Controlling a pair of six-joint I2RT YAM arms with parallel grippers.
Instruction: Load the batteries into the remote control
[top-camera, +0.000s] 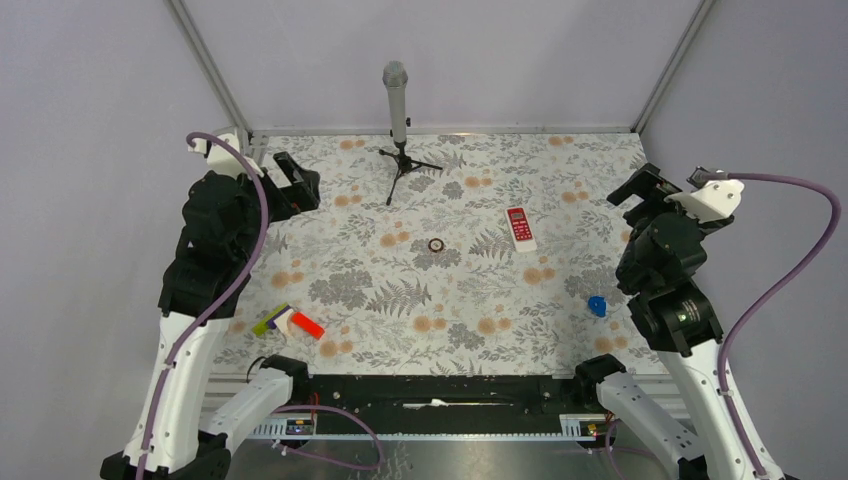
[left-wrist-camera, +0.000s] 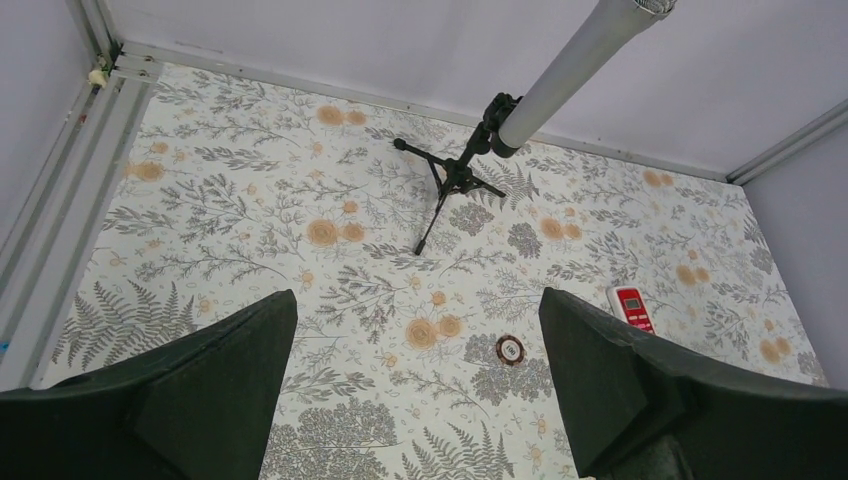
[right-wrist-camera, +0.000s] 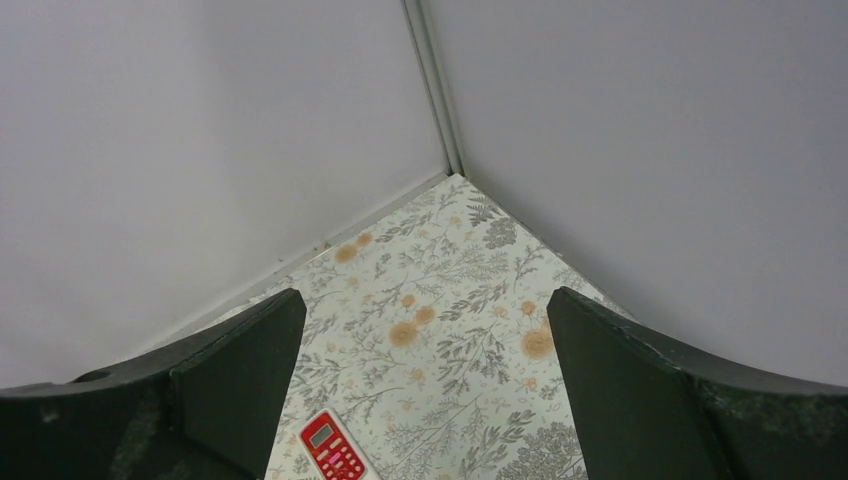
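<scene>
The remote control (top-camera: 520, 228) lies face up, red front showing, at the right of the floral mat. It also shows in the left wrist view (left-wrist-camera: 631, 305) and in the right wrist view (right-wrist-camera: 333, 448). I see no batteries in any view. My left gripper (top-camera: 297, 180) is raised at the far left, open and empty (left-wrist-camera: 417, 300). My right gripper (top-camera: 640, 190) is raised at the far right, open and empty (right-wrist-camera: 425, 298), to the right of the remote.
A microphone on a small tripod (top-camera: 398, 100) stands at the back centre. A small dark ring (top-camera: 436, 245) lies mid-mat. A red-and-white block with a yellow-green piece (top-camera: 288, 322) lies front left. A small blue object (top-camera: 597, 305) lies front right. Walls enclose the mat.
</scene>
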